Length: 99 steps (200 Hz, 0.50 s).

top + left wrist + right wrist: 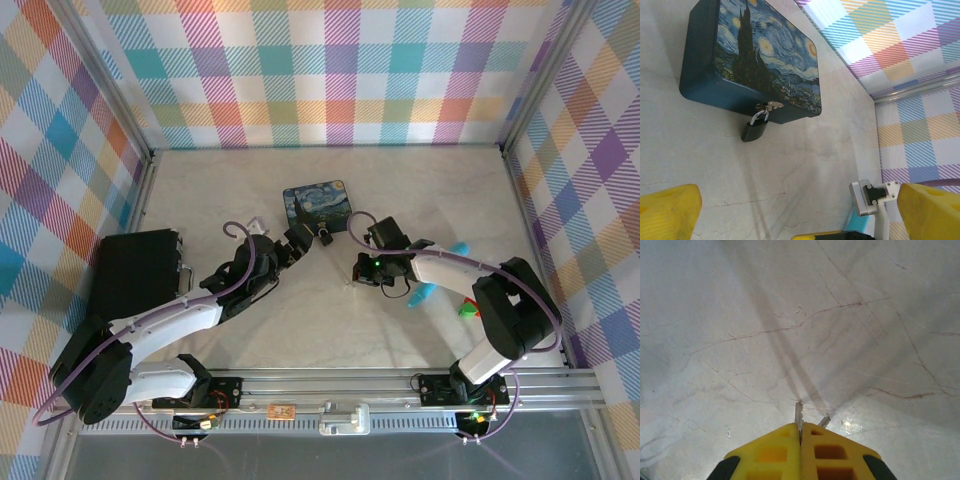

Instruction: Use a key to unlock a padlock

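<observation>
My right gripper (801,434) is squeezed together on the key (799,416). Its thin metal ends poke out past my yellow fingers, close over the marble table (740,315). My left gripper (797,200) has its fingers spread wide and faces the padlock (754,131). The padlock hangs by its shackle from the clasp on the blue painted tin (765,55), its dark body resting against the tabletop.

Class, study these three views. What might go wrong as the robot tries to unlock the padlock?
1. The key sticks out only slightly from the shut right gripper, so it may twist or slip on contact.
2. The padlock hangs loose on the tin while the left gripper is open and apart from it, so it may swing away from the key.
</observation>
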Motion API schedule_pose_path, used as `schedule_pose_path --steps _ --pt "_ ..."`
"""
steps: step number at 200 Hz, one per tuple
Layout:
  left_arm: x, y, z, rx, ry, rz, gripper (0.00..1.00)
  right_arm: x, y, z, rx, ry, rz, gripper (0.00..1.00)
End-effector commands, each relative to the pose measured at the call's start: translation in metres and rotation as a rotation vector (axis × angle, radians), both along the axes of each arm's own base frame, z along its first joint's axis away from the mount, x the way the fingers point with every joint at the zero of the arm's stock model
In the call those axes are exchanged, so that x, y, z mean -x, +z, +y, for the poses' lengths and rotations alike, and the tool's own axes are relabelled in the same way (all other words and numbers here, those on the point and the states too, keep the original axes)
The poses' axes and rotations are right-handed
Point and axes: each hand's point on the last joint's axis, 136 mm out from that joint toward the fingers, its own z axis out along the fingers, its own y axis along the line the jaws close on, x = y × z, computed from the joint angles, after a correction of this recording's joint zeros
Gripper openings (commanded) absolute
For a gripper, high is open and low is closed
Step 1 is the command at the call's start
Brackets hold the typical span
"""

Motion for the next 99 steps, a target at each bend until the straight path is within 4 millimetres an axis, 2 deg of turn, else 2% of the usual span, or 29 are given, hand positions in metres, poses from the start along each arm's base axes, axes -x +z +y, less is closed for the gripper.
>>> schedule_pose_path --steps 1,17,32,64,99 --pt "-0.001 0.015 0.001 -0.013 0.008 -0.031 1.00 0.017 -0.026 -0.036 0.181 -0.015 0.053 0.14" --pt "-0.002 0.015 0.001 -0.017 0.010 -0.031 1.00 0.017 -0.023 -0.047 0.234 -0.014 0.026 0.29" --pt "-0.003 0.015 0.000 -0.019 0.009 -0.030 1.00 0.017 -0.019 -0.051 0.265 0.002 0.001 0.38" --pt "-0.005 0.014 -0.002 -0.023 0.008 -0.028 1.00 0.013 -0.010 -0.052 0.315 0.040 -0.046 0.44" --pt "-0.005 0.012 0.001 -0.035 0.017 -0.023 1.00 0.018 -0.002 -0.031 0.338 0.117 -0.083 0.47"
